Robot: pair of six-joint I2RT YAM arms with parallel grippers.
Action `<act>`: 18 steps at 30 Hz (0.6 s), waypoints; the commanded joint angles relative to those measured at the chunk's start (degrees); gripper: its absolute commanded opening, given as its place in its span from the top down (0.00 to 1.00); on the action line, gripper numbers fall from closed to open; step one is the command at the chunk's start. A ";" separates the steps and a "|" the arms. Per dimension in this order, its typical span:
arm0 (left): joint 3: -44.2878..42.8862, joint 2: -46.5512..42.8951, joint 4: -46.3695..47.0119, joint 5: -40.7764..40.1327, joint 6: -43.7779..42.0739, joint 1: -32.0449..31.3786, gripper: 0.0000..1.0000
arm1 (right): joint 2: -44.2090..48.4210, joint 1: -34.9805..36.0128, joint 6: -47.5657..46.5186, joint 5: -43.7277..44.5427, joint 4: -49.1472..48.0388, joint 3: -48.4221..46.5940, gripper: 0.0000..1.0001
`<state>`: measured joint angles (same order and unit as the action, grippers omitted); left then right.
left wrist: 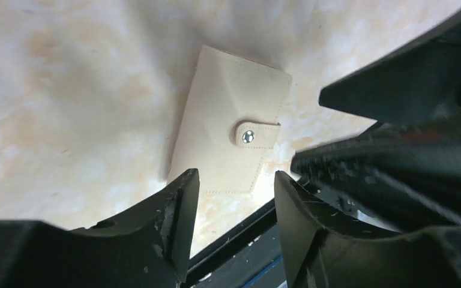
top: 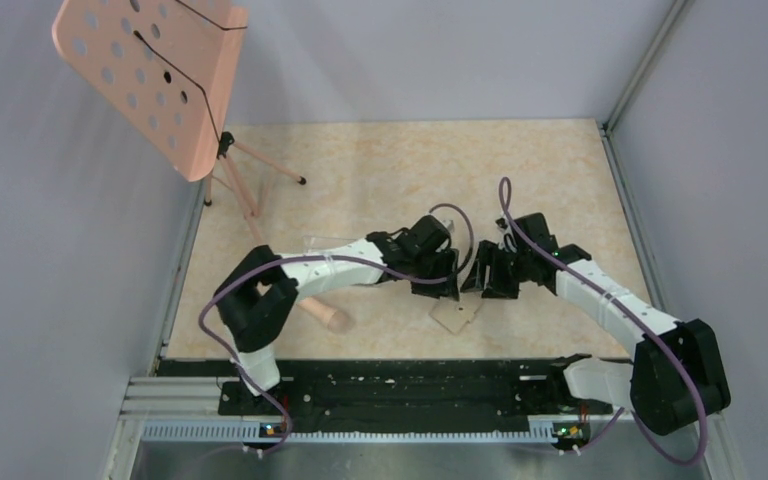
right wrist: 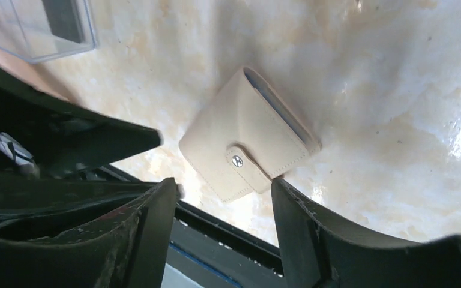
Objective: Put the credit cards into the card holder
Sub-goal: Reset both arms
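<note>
The tan card holder (top: 457,314) lies closed and snapped on the table near the front edge. It shows in the left wrist view (left wrist: 228,132) and the right wrist view (right wrist: 246,135), where a blue-grey edge lines its open side. My left gripper (top: 436,290) hovers just above and left of it, open and empty (left wrist: 234,198). My right gripper (top: 480,282) hovers just above and right of it, open and empty (right wrist: 223,204). A dark card (right wrist: 65,18) lies in a clear box at the top left of the right wrist view.
The clear plastic box (right wrist: 36,30) sits left of the card holder, partly under my left arm (top: 325,245). A pink perforated stand (top: 150,75) on pink tripod legs is at the back left. The black front rail (top: 400,385) runs along the near edge.
</note>
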<state>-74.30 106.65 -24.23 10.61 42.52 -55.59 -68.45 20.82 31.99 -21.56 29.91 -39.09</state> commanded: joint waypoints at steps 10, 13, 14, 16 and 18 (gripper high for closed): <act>31.23 -38.85 29.04 -3.11 4.02 18.01 0.26 | 4.14 -4.43 -6.25 9.18 0.31 -8.01 0.05; 33.82 -48.49 22.60 -12.06 -2.21 22.39 0.23 | 4.88 -5.50 -7.83 12.83 -2.63 -7.49 0.03; 34.38 -51.22 19.96 -16.10 -4.67 23.42 0.22 | 5.53 -5.51 -8.27 15.39 -3.98 -6.71 0.02; 36.03 -56.78 16.91 -27.02 -10.46 24.65 0.18 | 7.84 -5.56 -8.45 22.21 -7.21 -4.32 0.01; 38.63 -61.24 16.35 -34.25 -16.14 25.27 0.14 | 10.46 -5.53 -10.12 29.98 -11.94 -0.78 0.01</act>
<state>-39.35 53.12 -5.39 -4.69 38.96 -31.73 -63.37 15.84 25.39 -6.76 26.94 -43.57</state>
